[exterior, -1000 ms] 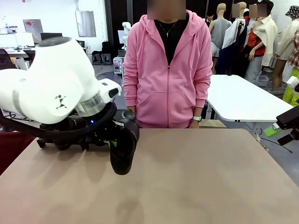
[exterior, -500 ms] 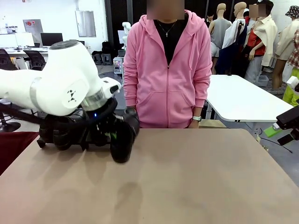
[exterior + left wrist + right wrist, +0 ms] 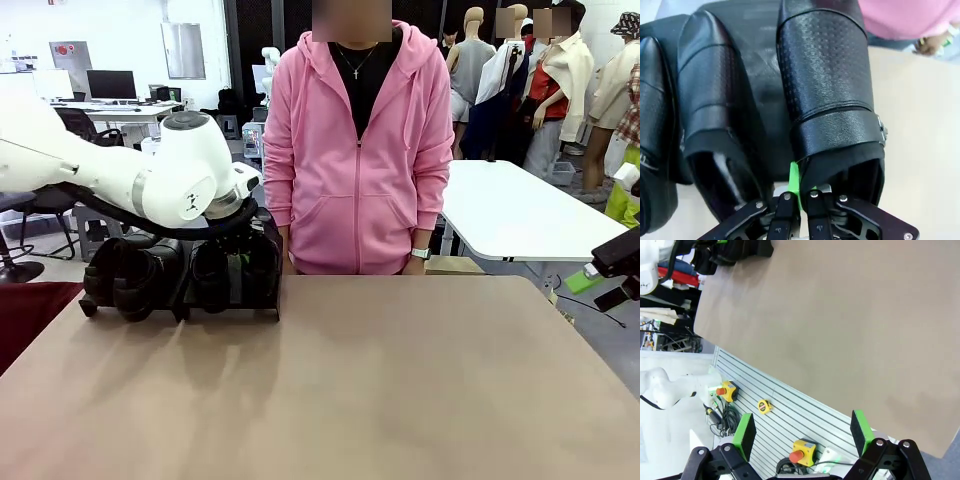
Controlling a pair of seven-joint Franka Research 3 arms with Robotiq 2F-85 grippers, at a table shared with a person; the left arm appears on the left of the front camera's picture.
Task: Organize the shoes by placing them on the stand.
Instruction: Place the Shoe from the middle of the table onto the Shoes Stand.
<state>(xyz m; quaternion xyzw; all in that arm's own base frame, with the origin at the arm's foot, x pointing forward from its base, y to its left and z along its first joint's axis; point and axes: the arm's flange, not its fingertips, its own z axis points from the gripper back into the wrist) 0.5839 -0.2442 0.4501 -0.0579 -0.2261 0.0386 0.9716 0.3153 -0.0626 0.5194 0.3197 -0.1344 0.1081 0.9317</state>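
**Last shoe going onto the stand**

From the front, the left arm reaches over the stand (image 3: 180,300) at the table's (image 3: 400,380) far left edge, where black shoes (image 3: 135,275) sit in a row — the wrist hides the end slot, so contact there is hard to judge.

At the left wrist, the left gripper (image 3: 799,197) pinches the heel rim of the held shoe (image 3: 827,85), which appears to rest beside its neighbours. Next: let go and lift straight off.

At the right wrist, the right gripper (image 3: 802,432) hangs spread and empty off the table edge.
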